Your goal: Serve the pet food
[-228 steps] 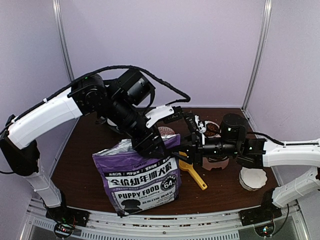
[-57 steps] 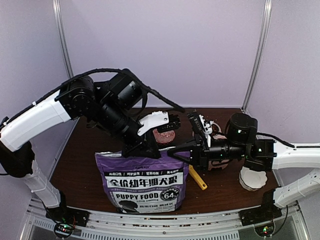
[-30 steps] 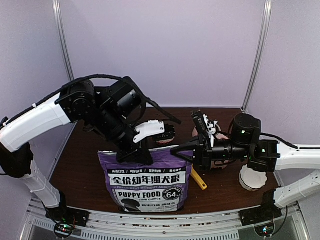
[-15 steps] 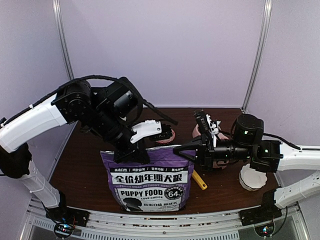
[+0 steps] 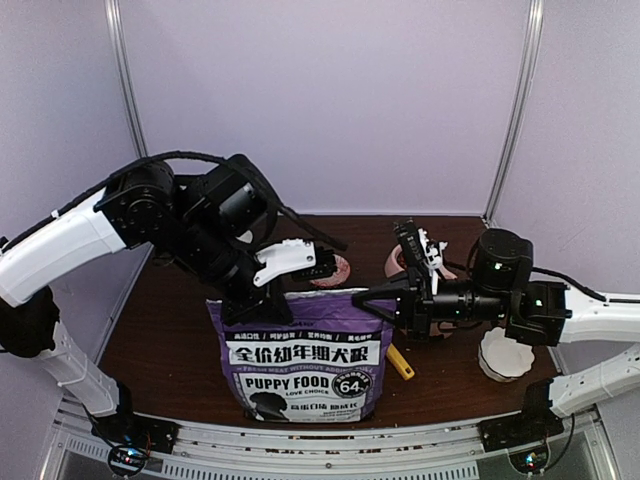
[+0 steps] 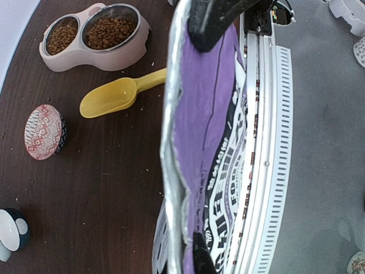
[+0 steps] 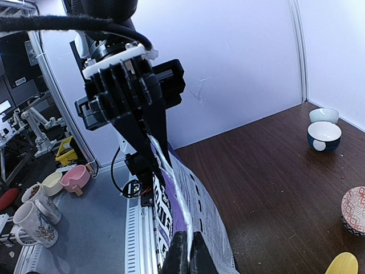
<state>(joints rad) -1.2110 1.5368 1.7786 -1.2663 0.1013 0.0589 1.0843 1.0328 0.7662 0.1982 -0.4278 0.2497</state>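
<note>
Left wrist: scoop [image 6: 111,97] between bag [image 6: 199,125] and feeder [image 6: 122,56] of kibble [image 6: 110,32].

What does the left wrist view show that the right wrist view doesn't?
Only the left wrist view shows the pink feeder, with pet food in both of its bowls. Only the right wrist view shows the mugs standing beyond the table. Both views show the top edge of the purple bag, the yellow scoop and the red patterned bowl.
</note>
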